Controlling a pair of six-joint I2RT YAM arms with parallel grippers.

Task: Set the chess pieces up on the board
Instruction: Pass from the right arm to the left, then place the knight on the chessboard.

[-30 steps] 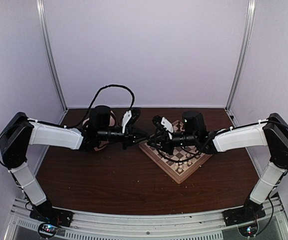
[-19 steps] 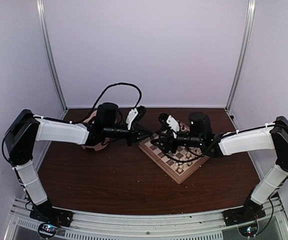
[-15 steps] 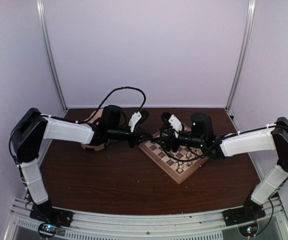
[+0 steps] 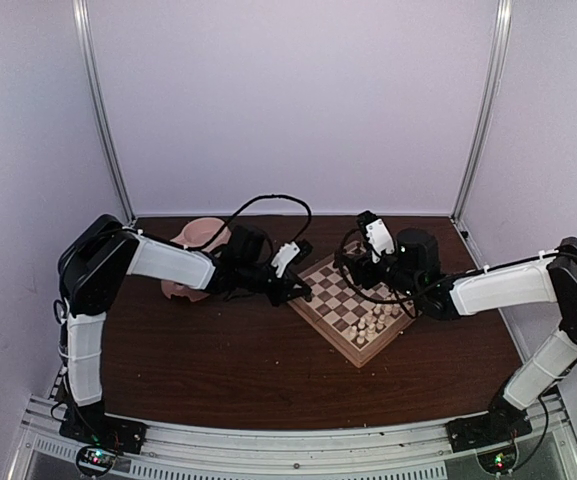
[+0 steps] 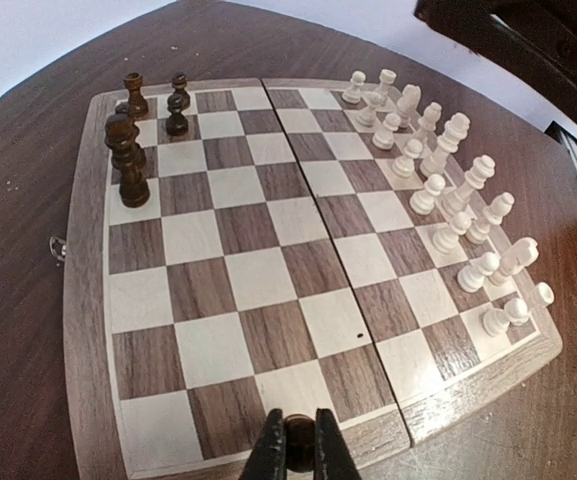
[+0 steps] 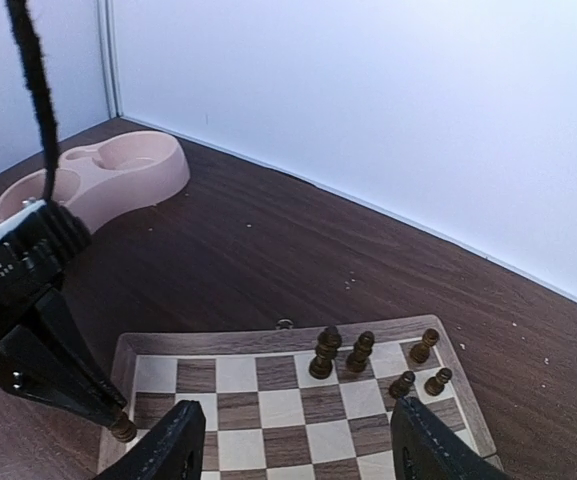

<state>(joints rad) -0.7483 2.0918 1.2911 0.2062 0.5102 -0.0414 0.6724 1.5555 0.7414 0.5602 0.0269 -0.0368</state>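
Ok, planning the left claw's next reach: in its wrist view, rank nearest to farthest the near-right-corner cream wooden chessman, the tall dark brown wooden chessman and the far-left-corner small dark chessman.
1. cream wooden chessman, near right corner.
2. tall dark brown wooden chessman, left edge.
3. small dark chessman, far left corner.

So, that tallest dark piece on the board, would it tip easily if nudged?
Probably: the tallest dark piece stands slim on a narrow base, so a sideways nudge likely topples it. It looks wooden, so probably stiff and light. Rounded, it may roll once down.
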